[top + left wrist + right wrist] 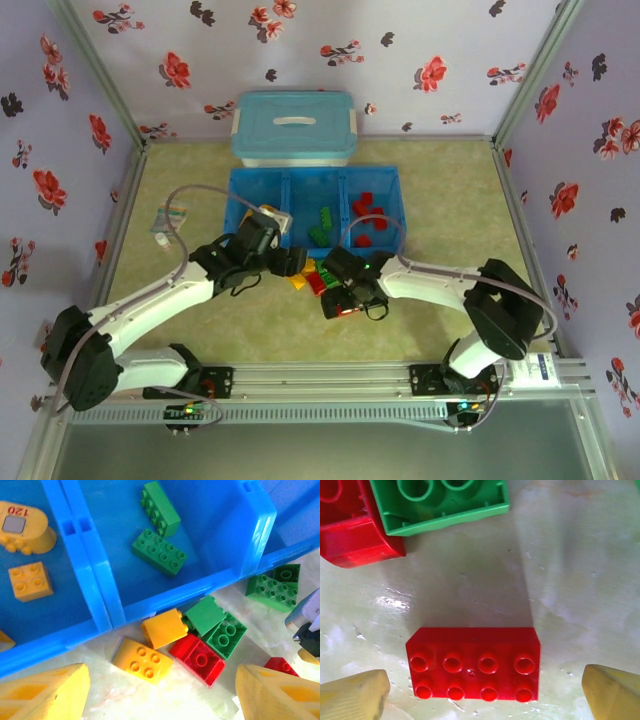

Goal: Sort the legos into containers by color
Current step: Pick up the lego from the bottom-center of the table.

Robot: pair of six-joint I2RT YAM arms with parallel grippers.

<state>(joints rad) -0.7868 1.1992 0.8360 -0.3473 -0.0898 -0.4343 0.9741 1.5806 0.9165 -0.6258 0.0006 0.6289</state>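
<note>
Wide-apart jaws of right gripper [483, 694] straddled long red eight-stud plastic brick [472, 662], untouched, flat on table [580, 580] near bright blue plastic tray [165, 599]. Also apart and empty: left gripper [160, 695], over mixed brick pile [197, 655]. Risks: shallow fingertip pinch might have squirted brick out; crowded arms might have collided.

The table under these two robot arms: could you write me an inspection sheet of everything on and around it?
Surface: pale green mat, glossy.
Job's things: blue tray with three compartments: yellow bricks left, green bricks middle, red bricks right; a mixed loose pile lies beside its front wall.
Clutter: lidded light-blue box behind the tray; small packet at left, too small to identify.
Claws: left claw open above the pile; right claw open, straddling a red eight-stud brick, not touching it.
Cables: grey cable loops over the left arm; second cable runs along the right arm.
Surroundings: flowered walls; metal rail holding the arm bases.
</note>
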